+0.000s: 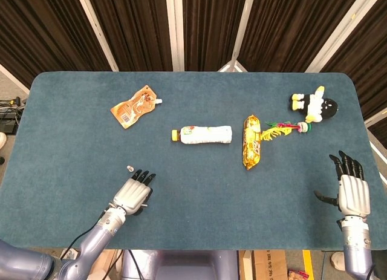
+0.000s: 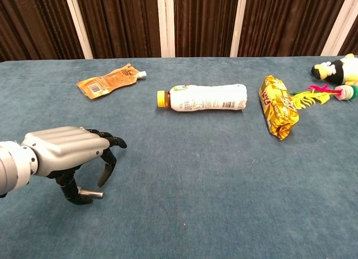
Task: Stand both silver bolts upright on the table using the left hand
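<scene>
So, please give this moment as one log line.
left hand: over lying bolt, not yet gripped | second bolt: seems upright | right hand: open

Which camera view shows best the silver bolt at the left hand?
The chest view. There the bolt lies sideways on the table under the left hand, not yet pinched. In the head view the left hand hides it almost entirely, so its position cannot be told.
</scene>
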{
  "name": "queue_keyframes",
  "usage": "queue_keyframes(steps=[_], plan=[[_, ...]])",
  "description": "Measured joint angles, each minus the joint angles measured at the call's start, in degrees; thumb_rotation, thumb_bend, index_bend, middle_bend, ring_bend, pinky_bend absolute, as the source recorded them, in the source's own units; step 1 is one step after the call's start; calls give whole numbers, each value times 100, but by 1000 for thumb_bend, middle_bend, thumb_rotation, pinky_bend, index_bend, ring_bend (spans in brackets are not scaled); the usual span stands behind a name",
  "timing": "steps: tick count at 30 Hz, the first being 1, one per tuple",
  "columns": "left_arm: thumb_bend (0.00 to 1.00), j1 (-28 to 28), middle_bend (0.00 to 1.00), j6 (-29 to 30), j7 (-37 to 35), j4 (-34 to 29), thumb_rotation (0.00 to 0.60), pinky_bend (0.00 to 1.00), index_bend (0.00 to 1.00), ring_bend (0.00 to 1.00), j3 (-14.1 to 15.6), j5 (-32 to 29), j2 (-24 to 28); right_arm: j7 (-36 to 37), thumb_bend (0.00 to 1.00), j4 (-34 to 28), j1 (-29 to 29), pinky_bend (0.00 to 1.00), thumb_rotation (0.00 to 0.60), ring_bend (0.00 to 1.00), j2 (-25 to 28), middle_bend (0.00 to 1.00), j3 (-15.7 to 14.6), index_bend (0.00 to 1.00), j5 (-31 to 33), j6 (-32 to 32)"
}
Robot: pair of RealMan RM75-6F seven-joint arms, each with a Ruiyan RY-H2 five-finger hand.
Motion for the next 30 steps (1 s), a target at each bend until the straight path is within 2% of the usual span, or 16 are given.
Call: queue_keyframes(steps=[30], plan=[[423,83,42,144,467,260,600,0,554,0,80,175,-272,115,73,29,12,0,600,18,20,68,5,174,12,-62]])
